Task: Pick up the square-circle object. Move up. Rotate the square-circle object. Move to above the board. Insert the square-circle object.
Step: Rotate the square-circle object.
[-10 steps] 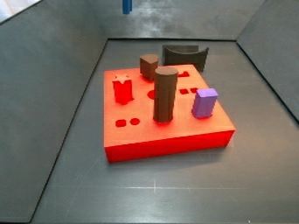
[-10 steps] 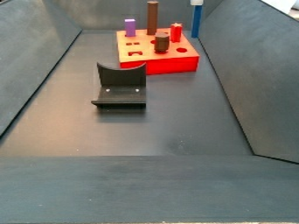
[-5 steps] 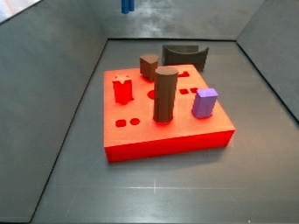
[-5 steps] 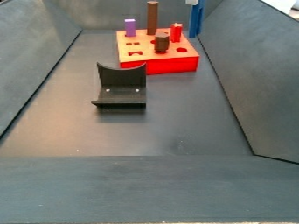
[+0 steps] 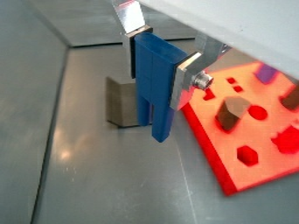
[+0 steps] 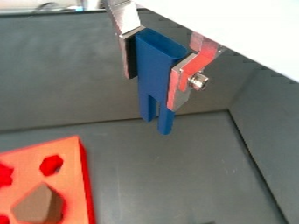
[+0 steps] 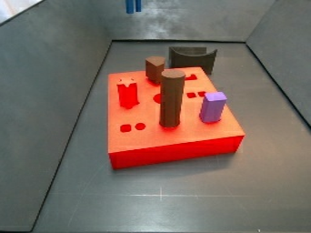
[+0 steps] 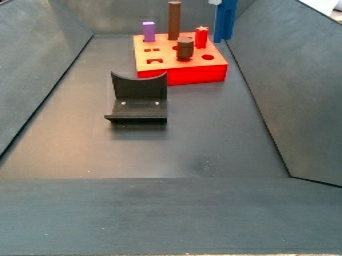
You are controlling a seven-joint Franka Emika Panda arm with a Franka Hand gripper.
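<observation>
We see the gripper (image 5: 158, 66) high over the worktop (image 7: 170, 196), its fingers (image 6: 181, 77) clamped on the blue block (image 5: 153, 83), which hangs upright with both prongs pointing down in both wrist views. In a side view only the block's lower tip (image 7: 133, 6) pokes in at the top edge; in the other side view it hangs just behind the far corner of the board (image 8: 203, 72). The board (image 5: 260, 162) sits off to the side of the block, not under it, so we judge the step in hand is turning the block in place. To do it well we would keep the block vertical, stay in place and high enough to clear the brown cylinder (image 7: 173, 97) and lilac block (image 7: 214, 106), and stop only once the prongs line up with the matching hole; which hole that is we cannot tell from here. The fixture (image 8: 136, 98) stands well apart from the board and is no obstacle. No brands, labels or readable writing anywhere.
</observation>
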